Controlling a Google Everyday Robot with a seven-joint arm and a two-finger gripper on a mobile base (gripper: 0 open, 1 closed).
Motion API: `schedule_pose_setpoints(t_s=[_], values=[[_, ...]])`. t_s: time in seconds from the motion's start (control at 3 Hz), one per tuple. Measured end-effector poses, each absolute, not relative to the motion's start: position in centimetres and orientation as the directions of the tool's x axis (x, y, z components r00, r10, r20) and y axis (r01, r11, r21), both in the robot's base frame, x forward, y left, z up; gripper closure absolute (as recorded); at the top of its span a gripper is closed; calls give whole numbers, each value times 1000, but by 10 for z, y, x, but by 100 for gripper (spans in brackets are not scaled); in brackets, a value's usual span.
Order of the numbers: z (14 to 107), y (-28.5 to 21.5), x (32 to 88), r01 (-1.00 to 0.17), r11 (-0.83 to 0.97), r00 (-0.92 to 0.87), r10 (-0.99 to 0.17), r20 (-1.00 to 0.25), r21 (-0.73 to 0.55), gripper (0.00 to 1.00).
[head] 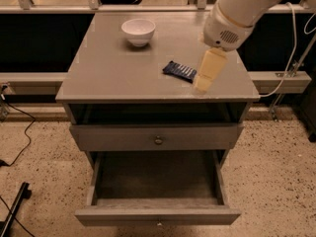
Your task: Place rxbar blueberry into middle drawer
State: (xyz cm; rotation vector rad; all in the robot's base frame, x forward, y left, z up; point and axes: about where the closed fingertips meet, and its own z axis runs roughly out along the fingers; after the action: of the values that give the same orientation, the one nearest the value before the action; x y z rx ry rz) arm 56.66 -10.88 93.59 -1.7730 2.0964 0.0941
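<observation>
Speckled flooring surrounds the grey cabinet, and on its top [113, 78] we see a white bowl [138, 31] near the back and the rxbar blueberry [179, 71] lying flat toward the front right. Our gripper [203, 83] hangs just right of the bar, tip close to the tabletop; it is open. Below the shut upper drawer [113, 138], the middle drawer [157, 216] stands open.

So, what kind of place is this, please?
Probably a robot test lab, not a home: speckled floor, loose cables, a grey cabinet. The pincer hangs over its top, beside the rxbar blueberry.
</observation>
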Motion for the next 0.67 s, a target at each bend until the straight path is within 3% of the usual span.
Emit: schedule_pose_setpoints(t_s=[0.67], values=[[897, -79, 641, -954, 256, -189, -916, -353, -153, 0]])
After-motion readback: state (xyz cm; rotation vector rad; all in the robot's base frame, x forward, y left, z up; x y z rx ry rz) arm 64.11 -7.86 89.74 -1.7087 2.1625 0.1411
